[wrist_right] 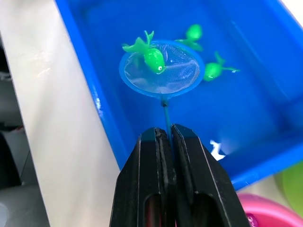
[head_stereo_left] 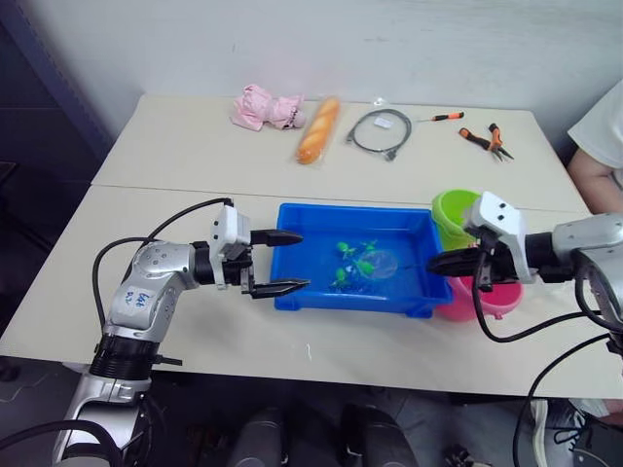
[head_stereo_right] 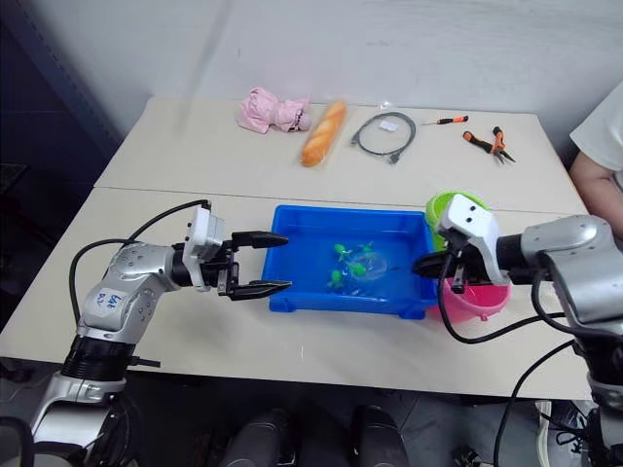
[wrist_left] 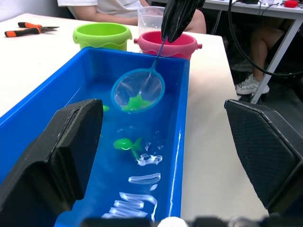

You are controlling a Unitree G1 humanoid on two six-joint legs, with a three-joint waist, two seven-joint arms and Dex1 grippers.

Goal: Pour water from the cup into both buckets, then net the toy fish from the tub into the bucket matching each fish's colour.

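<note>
The blue tub (head_stereo_left: 350, 304) holds water and green toy fish (wrist_right: 214, 70). My right gripper (head_stereo_left: 450, 261) is shut on the thin handle of the net (wrist_right: 162, 71), at the tub's right end. The blue hoop sits low in the tub. One green fish (wrist_right: 152, 57) lies in the hoop with its tail over the rim. My left gripper (head_stereo_left: 288, 261) is open wide at the tub's left end and holds nothing. The lime green bucket (head_stereo_left: 454, 212) and the pink bucket (head_stereo_left: 498, 300) stand just right of the tub. The clear cup (wrist_left: 150, 16) is to the right of the pink bucket.
At the table's far side lie a pink plush toy (head_stereo_left: 265, 107), a bread loaf (head_stereo_left: 317, 128), a grey coiled cable (head_stereo_left: 380, 131), a screwdriver (head_stereo_left: 440, 117) and pliers (head_stereo_left: 487, 141). A person (head_stereo_left: 602, 146) sits at the right edge.
</note>
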